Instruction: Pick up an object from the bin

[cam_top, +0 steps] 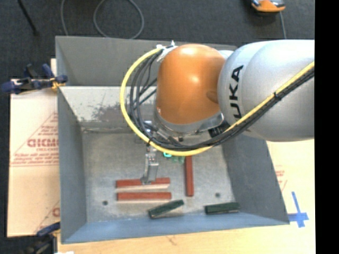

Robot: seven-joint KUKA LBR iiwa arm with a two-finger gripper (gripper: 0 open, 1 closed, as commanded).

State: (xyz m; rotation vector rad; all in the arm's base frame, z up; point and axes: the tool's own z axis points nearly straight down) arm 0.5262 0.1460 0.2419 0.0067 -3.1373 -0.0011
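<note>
Grey arm in from frame right. Orange wrist cover at centre, yellow cable looped round it. The end effector points down, lower centre.

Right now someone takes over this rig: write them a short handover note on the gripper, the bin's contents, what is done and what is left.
The gripper is down at the upper red-brown bar, mid-bin; its grip cannot be told.
Also there: second red-brown bar just below, third red-brown bar to the right, dark green bars lowest in view.
Done: gripper at bar. Left: grasp, lift out.
</note>
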